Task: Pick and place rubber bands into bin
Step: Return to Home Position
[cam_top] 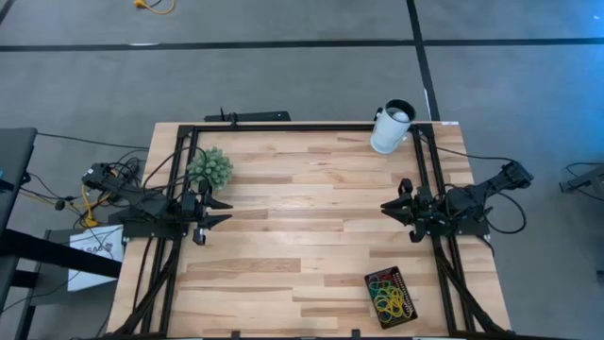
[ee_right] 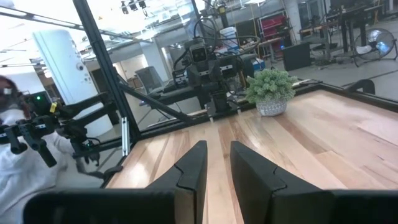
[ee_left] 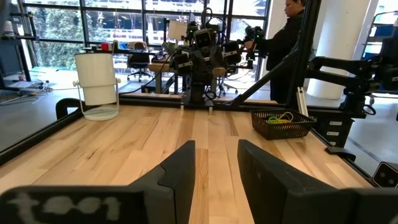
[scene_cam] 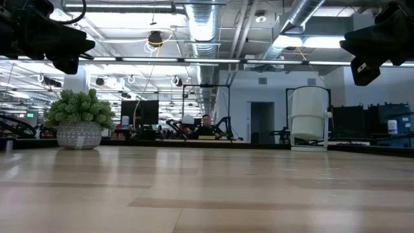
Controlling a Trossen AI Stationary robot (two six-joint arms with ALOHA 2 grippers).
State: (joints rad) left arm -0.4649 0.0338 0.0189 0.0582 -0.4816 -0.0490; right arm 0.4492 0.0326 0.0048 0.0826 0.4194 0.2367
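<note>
Pale wooden counter inside a black frame, grey floor all around. Near the front right corner, small black bin lying flat, with a tangle of rubber bands inside in yellow, green and red. Bin well apart from both sets of jaws, nearer the right ones, off to their side rather than between them.

Right arm at the counter's right edge, raised above the boards, jaws pointing toward the middle, parted by a narrow gap, holding nothing. Left arm at the left edge, facing across, jaws parted a little wider, likewise holding nothing.

From the left wrist, bin visible far across the counter, beyond the jaws. Small potted plant just behind the left jaws. White bin at the back right corner. Person in dark clothing standing in the room beyond.
</note>
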